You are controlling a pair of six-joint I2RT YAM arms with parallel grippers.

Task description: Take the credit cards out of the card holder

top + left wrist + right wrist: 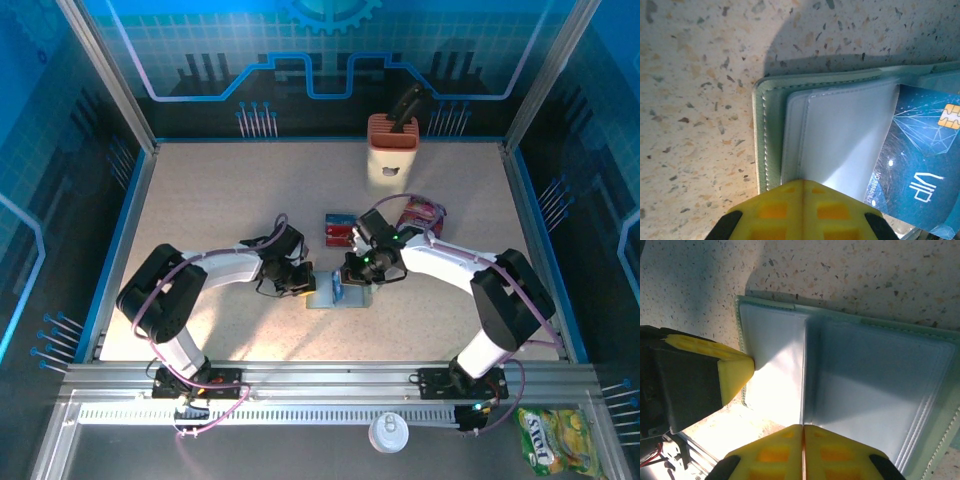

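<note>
The card holder [328, 297] lies open and flat on the table between my two grippers; it is pale grey-green with clear sleeves [840, 135] [870, 390]. A blue credit card [922, 160] with a gold chip stands upright over its middle. A red-and-blue card [339, 228] lies on the table behind the holder. My left gripper [803, 183] [300, 281] is shut, its tips pressing the holder's left panel near the edge. My right gripper [802, 427] [360, 271] is slightly open, its tips at the crease between the two sleeves. The left gripper's fingers [735, 371] touch the holder's left edge.
A crinkled purple-red snack packet [421, 213] lies just behind the right arm. A tall orange-and-cream block [392, 150] stands at the back. Blue walls enclose the table [220, 200] on three sides. A yellow packet [555, 440] and a white lid [387, 432] lie in front of the rail.
</note>
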